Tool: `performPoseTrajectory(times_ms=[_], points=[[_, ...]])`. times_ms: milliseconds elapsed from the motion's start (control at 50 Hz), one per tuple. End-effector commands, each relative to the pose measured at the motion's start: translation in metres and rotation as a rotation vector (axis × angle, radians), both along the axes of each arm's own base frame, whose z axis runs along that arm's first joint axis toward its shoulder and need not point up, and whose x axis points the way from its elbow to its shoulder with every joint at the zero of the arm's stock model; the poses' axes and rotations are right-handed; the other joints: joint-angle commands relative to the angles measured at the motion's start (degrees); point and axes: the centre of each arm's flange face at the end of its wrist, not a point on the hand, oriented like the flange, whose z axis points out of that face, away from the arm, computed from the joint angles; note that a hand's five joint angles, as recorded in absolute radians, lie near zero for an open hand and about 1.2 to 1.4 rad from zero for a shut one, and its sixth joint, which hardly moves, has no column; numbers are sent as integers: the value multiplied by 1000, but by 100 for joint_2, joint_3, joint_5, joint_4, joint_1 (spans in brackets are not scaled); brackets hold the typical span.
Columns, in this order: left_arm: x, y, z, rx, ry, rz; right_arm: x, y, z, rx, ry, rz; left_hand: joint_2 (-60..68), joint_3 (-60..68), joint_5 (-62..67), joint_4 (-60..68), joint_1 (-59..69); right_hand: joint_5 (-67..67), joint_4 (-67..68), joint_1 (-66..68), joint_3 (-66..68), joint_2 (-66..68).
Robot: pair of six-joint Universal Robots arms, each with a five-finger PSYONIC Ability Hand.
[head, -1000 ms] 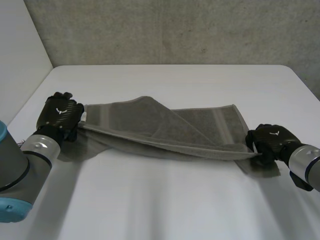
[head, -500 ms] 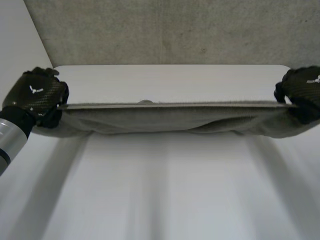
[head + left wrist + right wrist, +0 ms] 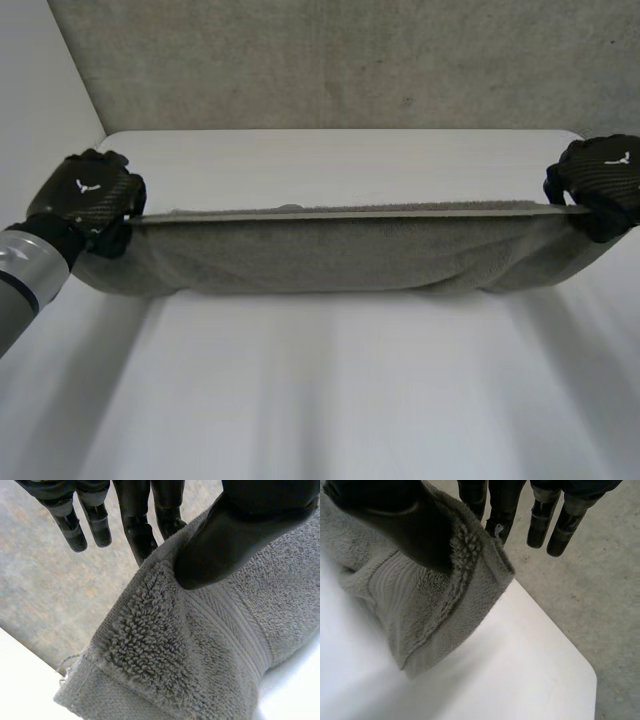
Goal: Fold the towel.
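Hanging from left hand (image 3: 85,200), right hand (image 3: 600,180), towel (image 3: 340,255) spans table (image 3: 330,400) before wall (image 3: 350,60)

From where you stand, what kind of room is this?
Likely a robot test lab: plain white table, rough grey concrete wall, and the black left hand and right hand pinching a grey terry towel.

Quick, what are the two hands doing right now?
Left hand: pinching a towel corner.
Right hand: pinching the other towel corner.

The hanging towel (image 3: 340,255) is covering a strip of the table (image 3: 330,165); the head view's edge is cutting off the right hand (image 3: 605,178), probably at the wrist.
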Motion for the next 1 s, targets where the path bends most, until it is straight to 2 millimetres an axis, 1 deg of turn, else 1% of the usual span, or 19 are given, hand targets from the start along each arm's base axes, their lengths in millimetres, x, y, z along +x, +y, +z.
performPoseTrajectory(times_ms=[20,180,340,440,480,500,520,540,560,580,640,680,760,800,840,860,880,920,1000], points=[[5,14,35,-106,9,9,1,18,20,-24,-4,16,281,-331,346,-376,522,265,-435,432,-302,438],[11,5,45,-126,10,37,4,20,34,-47,-10,41,281,-331,346,-376,522,265,-435,432,-302,438],[11,10,61,-147,12,34,8,26,49,-84,-11,63,281,-331,346,-376,522,265,-435,432,-302,438],[12,8,61,-148,13,40,5,24,38,-43,-13,52,281,-331,346,-376,522,265,-435,432,-302,438],[13,8,57,-137,12,41,4,20,19,25,-11,42,281,-331,346,-376,522,265,-435,432,-302,438],[13,6,48,-105,11,42,4,20,19,26,-11,42,281,-331,346,-376,522,265,-435,432,-302,438],[13,1,36,-60,6,41,5,15,6,75,-11,43,281,-331,346,-376,522,265,-435,432,-302,438],[13,1,35,-59,6,41,5,9,-6,121,-11,44,281,-331,346,-376,522,265,-435,432,-302,438],[12,-3,21,-8,1,40,5,9,-6,122,-11,44,281,-331,346,-376,522,265,-435,432,-302,438],[12,-8,10,31,-2,40,5,5,-16,154,-8,45,281,-331,346,-376,522,265,-435,432,-302,438],[11,-12,0,62,-4,38,6,-1,-28,189,-3,57,281,-331,346,-376,522,265,-435,432,-302,438],[9,-21,-17,112,-13,31,6,-4,-33,204,-5,62,281,-331,346,-376,522,265,-435,432,-302,438],[6,-35,-31,150,-17,33,13,-13,-45,232,-10,82,281,-331,346,-376,522,265,-435,432,-302,438],[4,-42,-39,169,-18,30,28,-19,-56,232,-3,127,281,-331,346,-376,522,265,-435,432,-302,438],[-1,-55,-52,192,-23,20,32,-24,-60,227,1,128,281,-331,346,-376,522,265,-435,432,-302,438],[-1,-55,-53,192,-23,20,33,-31,-65,222,4,119,281,-331,346,-376,522,265,-435,432,-302,438],[-3,-61,-57,197,-23,15,33,-31,-65,222,4,119,281,-331,346,-376,522,265,-435,432,-302,438],[-9,-73,-66,203,-25,4,34,-46,-77,205,10,93,281,-331,346,-376,522,265,-435,432,-302,438],[-13,-87,-73,197,-26,-1,35,-59,-87,183,19,83,281,-331,346,-376,522,265,-435,432,-302,438]])
